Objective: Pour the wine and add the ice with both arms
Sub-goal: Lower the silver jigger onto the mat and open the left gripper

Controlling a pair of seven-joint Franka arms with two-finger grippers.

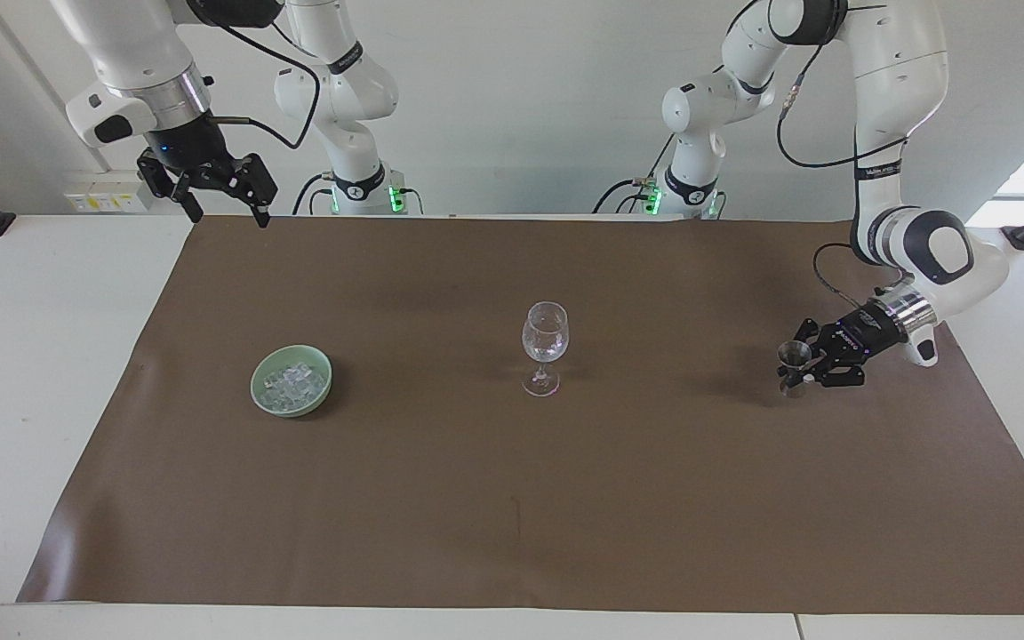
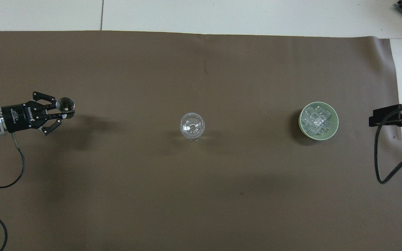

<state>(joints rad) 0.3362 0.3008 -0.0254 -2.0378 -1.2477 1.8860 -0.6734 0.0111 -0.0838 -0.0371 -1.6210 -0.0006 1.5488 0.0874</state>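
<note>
The left gripper (image 1: 802, 367) is low over the brown mat (image 1: 512, 533) at the left arm's end of the table (image 1: 32, 373), its fingers clamped shut on the narrow waist of a small metal measuring cup (image 1: 793, 364). The cup stands upright with its open mouth facing up, and its foot is clear of the mat. From overhead the same gripper (image 2: 61, 112) reaches in sideways from the mat's edge, with the cup (image 2: 65, 104) at its tip and the outer links splayed to either side.

The wine glass (image 1: 545, 347) stands upright in the middle of the mat, well apart from the cup, clear and with no dark liquid visible in it. Toward the right arm's end of the table sits a pale green bowl (image 1: 292, 380) holding the ice (image 1: 292, 380), a heap of small clear cubes; the bowl and the glass are about equally near the robots.

The right gripper (image 1: 226, 206) waits high up over the mat's edge at the right arm's end, its fingers spread wide and holding nothing
</note>
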